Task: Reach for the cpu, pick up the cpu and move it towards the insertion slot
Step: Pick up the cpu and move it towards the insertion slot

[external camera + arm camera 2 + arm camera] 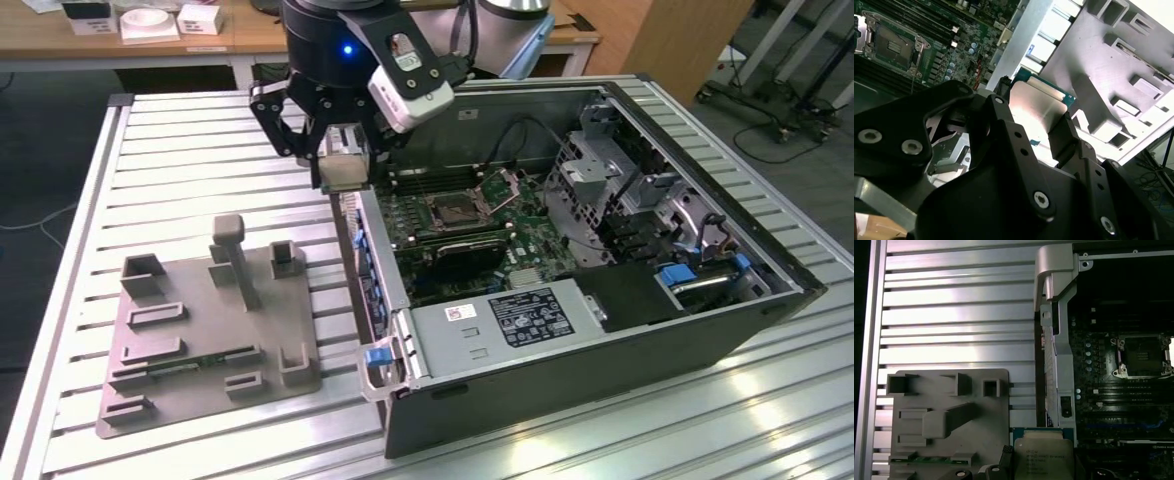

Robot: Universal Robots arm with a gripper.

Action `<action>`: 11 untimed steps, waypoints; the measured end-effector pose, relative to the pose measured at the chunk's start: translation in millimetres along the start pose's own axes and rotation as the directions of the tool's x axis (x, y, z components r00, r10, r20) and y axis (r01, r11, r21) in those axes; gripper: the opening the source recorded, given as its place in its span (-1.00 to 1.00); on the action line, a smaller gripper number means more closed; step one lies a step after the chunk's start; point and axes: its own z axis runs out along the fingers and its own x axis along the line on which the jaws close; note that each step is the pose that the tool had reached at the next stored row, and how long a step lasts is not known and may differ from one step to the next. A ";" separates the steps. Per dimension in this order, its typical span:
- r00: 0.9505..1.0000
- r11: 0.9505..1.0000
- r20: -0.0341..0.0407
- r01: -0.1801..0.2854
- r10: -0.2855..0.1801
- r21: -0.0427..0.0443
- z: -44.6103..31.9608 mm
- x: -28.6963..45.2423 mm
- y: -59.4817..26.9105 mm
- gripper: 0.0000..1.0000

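Gripper (pixel 343 165): we see its fingers (pixel 1066 132) pinching the cpu (pixel 343 170)
Cpu: lifted above the computer case's (pixel 747 225) edge
Insertion slot (pixel 458 208): near, inside the case, unfilled

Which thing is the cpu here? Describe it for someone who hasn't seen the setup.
Find the open computer case on the slatted table. At its wall on the exterior view's left hangs the black gripper; the cpu is the thin square chip clamped between its fingers. Unlike the grey fixture, it is small and silvery-topped.
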 end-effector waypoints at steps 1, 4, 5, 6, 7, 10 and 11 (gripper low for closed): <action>1.000 1.000 0.000 0.000 0.000 0.000 0.0 -1.1 0.0 0.09; 1.000 1.000 0.000 0.000 0.000 0.000 0.3 -3.8 0.1 0.09; 1.000 1.000 0.000 0.000 0.000 0.000 0.4 -4.7 0.1 0.09; 1.000 1.000 0.000 0.000 0.000 0.000 0.5 -5.7 0.1 0.09; 1.000 1.000 0.000 0.000 0.000 0.000 0.6 -6.7 0.1 0.09; 1.000 1.000 0.000 0.000 0.000 0.000 0.8 -10.9 0.3 0.09; 1.000 1.000 0.000 0.000 0.000 0.000 0.9 -12.5 0.3 0.09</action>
